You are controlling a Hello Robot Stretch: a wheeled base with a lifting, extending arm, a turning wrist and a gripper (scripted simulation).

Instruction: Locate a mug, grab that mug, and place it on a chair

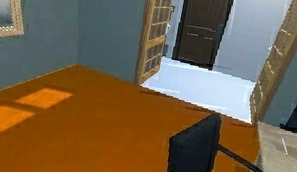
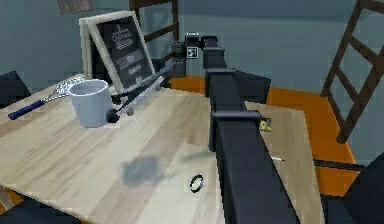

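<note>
Pincer [image 2: 122, 108] at mug [image 2: 88, 100] (maybe lifted) near table [image 2: 60, 165] edge.

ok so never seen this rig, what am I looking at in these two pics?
It is a wheeled robot with one reaching arm, rendered in a simulated house. The forward view looks ahead from the robot: an orange floor, a dark office chair and open wood-framed glass doors. The arm side view looks out sideways over a light wooden table. The dark square bar is the arm, with its jaws at the far end. By the jaws is a white mug; whether they hold it cannot be told. Also there: a blue-handled tennis racket, a white-framed dark board behind the mug, and a small dark ring.
</note>
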